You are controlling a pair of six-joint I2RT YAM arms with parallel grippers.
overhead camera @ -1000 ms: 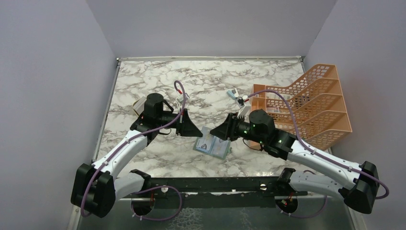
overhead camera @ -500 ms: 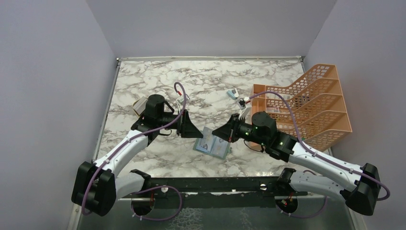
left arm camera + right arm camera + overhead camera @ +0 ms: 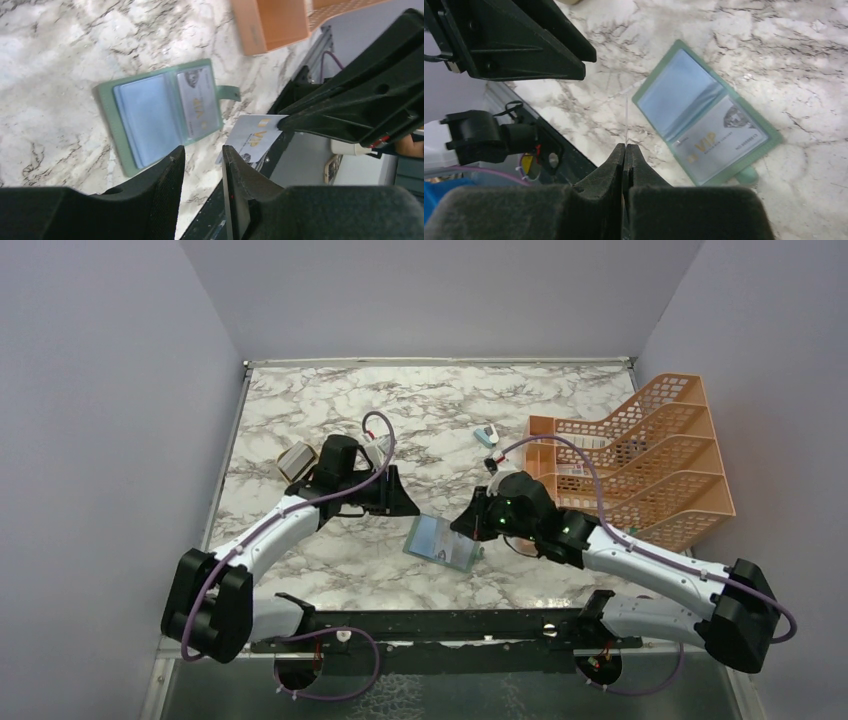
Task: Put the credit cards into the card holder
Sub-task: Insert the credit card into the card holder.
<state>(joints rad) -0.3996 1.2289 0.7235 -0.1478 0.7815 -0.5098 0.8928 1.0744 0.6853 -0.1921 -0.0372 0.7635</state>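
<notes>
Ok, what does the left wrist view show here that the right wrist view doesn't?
Only the left wrist view: the printed face of the loose card pinched by the right gripper, a corner of the orange file rack, and the left gripper with its jaws apart and nothing between them. Only the right wrist view: that same card edge-on, a thin line rising from the shut fingers. Both: the card holder lying open on the marble table, with a pocketed card on one side and the other pocket empty.
</notes>
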